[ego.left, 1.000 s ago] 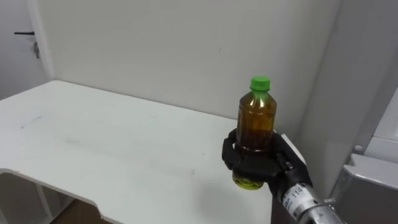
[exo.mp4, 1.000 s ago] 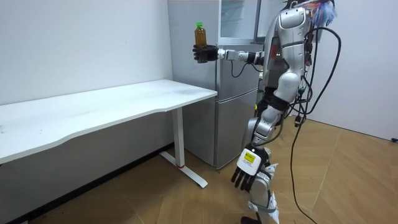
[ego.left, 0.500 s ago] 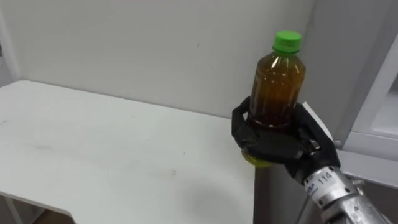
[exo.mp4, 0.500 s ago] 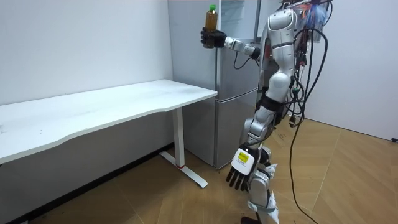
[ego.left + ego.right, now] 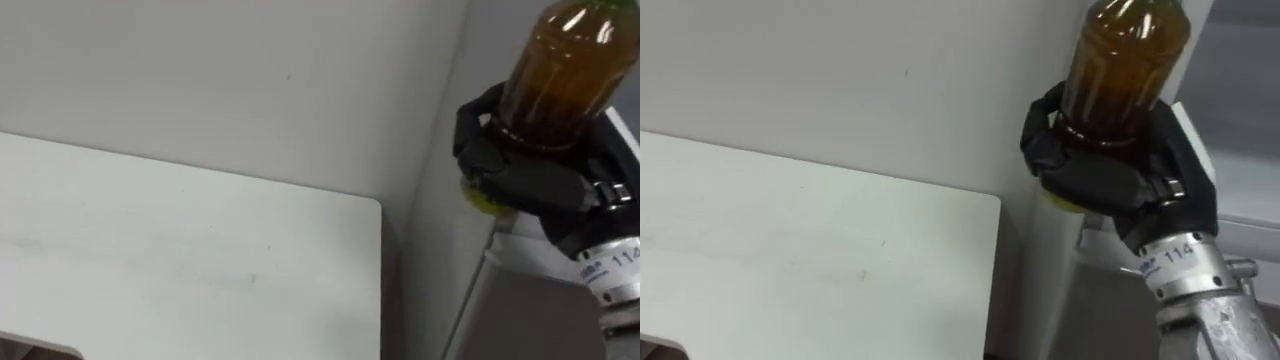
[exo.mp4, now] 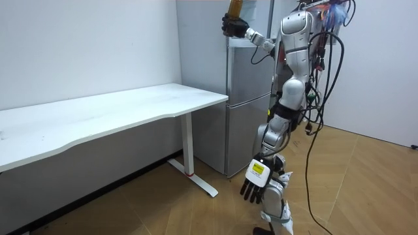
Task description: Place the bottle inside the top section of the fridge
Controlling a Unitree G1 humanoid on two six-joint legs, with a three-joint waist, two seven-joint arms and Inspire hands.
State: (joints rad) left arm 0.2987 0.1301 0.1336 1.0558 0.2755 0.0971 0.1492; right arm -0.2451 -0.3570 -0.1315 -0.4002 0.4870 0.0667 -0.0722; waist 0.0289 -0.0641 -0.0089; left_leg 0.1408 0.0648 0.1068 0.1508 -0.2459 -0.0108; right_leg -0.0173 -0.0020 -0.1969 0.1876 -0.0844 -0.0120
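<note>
An amber bottle (image 5: 565, 60) stands upright in my right hand (image 5: 530, 175), whose dark fingers curl round its lower half; a yellow-green label band shows under the fingers. The bottle's top runs past the upper edge of both eye views. In the room view the bottle (image 6: 234, 6) and right hand (image 6: 234, 27) are raised high beside the upper part of the grey fridge (image 6: 251, 98). My left hand (image 6: 257, 183) hangs low by my leg with relaxed fingers.
A white table (image 5: 150, 260) lies to my left, its right end close to the fridge's grey side (image 5: 430, 250). A plain white wall is behind both. In the room view I stand on wooden floor in front of the fridge.
My right hand has lifted the bottle higher and carried it from over the table's end towards the fridge. The eye views have swung to the right. The left hand still hangs.
</note>
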